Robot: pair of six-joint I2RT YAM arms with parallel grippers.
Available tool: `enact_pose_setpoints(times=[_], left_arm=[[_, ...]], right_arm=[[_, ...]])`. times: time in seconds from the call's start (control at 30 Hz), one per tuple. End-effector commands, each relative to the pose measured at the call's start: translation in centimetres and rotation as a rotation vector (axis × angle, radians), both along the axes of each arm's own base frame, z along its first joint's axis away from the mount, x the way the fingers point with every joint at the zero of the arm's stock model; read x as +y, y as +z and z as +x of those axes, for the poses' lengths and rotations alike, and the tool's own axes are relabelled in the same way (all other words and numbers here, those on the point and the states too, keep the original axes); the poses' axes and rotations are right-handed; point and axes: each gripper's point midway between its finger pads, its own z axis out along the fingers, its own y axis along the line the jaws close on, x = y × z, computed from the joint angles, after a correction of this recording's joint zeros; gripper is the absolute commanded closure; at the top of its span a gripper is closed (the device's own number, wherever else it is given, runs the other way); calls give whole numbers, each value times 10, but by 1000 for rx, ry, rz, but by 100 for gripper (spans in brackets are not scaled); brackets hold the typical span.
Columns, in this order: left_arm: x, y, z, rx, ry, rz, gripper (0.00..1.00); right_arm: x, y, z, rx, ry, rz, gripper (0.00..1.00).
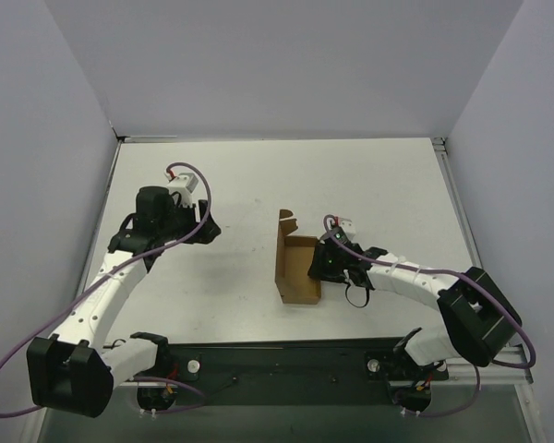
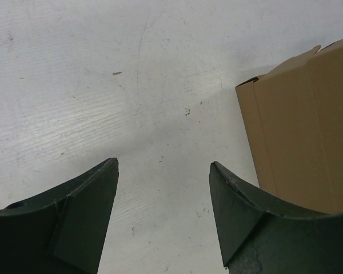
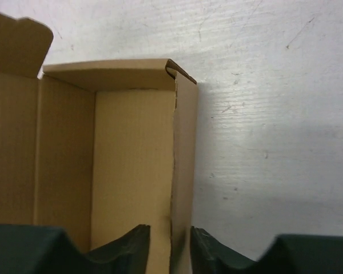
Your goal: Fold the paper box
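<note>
This is a robotics lab test cell. A white table (image 1: 240, 185) fills it, its top scuffed and scratched in both wrist views. Plain pale walls (image 1: 286, 65) rise from the table's left, far and right edges and box it in. At the table's near edge a black base plate (image 1: 286, 362) carries 2 white-and-black arms, the left arm (image 1: 106, 295) and the right arm (image 1: 415, 277), with exposed purple cables (image 1: 194, 166). Near the table's centre stands 1 plain brown paper box (image 1: 297, 268).

Brown paper box (image 1: 297, 268) — walls raised, open-topped, flap upright.
</note>
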Motion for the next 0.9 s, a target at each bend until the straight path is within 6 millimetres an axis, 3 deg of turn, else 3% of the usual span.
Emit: enact_pose_setpoints(times=[0.0,0.03,0.1,0.23,0.4,0.5,0.6,0.7,0.83,0.87], left_arm=[[-8,-3,6,10,-25,-27,26],[-9,-7,4,23,-30,-27,26],[-12,-14,4,53,-36,-24,26],[-22,-26,3,98,-68,-21,27],[-33,-33,-1,132,-107,-26,27],[-31,-29,1,113,-97,-23,27],[-27,-24,1,90,-86,-11,27],[-19,-19,3,58,-60,20,27],[-3,-11,6,3,2,78,27],[1,-8,6,-12,21,94,27]], right_arm=[[22,21,13,-26,-46,143,60],[21,25,13,-33,-45,145,51],[11,37,13,-62,-60,142,44],[-20,57,6,-118,-104,92,42],[-73,45,-8,-153,-194,-96,43],[-86,30,-22,-130,-199,-150,45],[-71,23,-28,-134,-176,-105,46],[-43,19,-33,-156,-98,-94,46],[7,19,-34,-164,35,-83,47],[29,29,-37,-175,87,-50,48]])
